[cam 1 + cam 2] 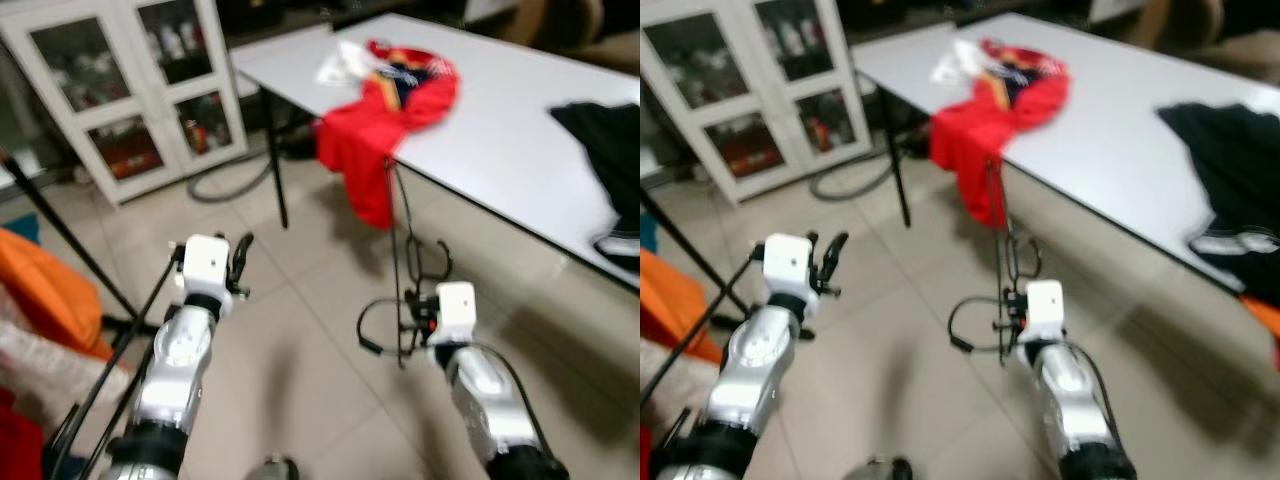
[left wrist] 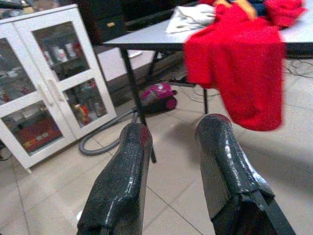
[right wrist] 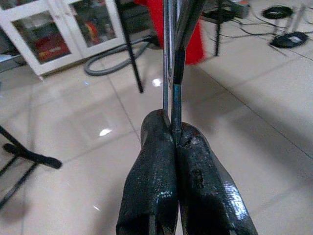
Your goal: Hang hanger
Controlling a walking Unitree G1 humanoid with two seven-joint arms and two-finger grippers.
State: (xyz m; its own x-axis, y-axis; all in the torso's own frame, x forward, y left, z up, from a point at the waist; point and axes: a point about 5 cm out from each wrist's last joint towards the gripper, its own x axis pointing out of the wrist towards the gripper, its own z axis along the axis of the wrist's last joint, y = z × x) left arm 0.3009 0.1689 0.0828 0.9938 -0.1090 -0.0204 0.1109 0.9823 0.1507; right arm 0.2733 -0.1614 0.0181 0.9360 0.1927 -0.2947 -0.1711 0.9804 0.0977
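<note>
Between the two arms and the desk's near edge, the right gripper (image 3: 176, 134) pinches a thin metal hanger (image 1: 402, 262), its long axis upright and reaching toward the red garment (image 1: 385, 115) draped over that edge. The right wrist view shows the clamp itself (head views blur it). The left gripper (image 2: 173, 147) is spread, empty.

A bright red garment (image 1: 385, 120) with dark blue and white patches drapes over the white table (image 1: 500, 140), near a black garment (image 1: 605, 150). The cabinet (image 1: 130, 80) is white, the floor tiles (image 1: 300, 330) pale beige, and an orange cloth (image 1: 45, 290) lies left. The right gripper (image 3: 174, 142), black-fingered, pinches a thin dark metal hanger (image 3: 172, 58).
</note>
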